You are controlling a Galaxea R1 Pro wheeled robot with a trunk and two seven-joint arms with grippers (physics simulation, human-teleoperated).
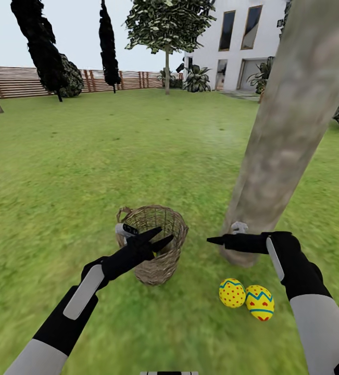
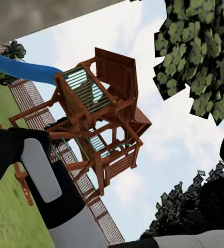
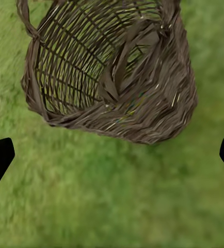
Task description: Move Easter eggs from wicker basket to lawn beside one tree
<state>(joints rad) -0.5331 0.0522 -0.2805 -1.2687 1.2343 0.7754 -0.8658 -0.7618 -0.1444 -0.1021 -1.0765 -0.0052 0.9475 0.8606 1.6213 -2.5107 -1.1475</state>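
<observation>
While two Easter eggs (image 1: 246,300) lie by tree (image 1: 289,130) | both grippers spread, empty | eggs likely smooth, slippery: pinch mid-girth.

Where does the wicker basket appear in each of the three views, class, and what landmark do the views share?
Head view: the basket stands low at centre on the lawn, left of the tree, the left gripper over its rim.
Left wrist view: not in it; a wooden play tower against sky.
Right wrist view: upper half, its open mouth visible.
Shared landmark: the lawn.
</observation>
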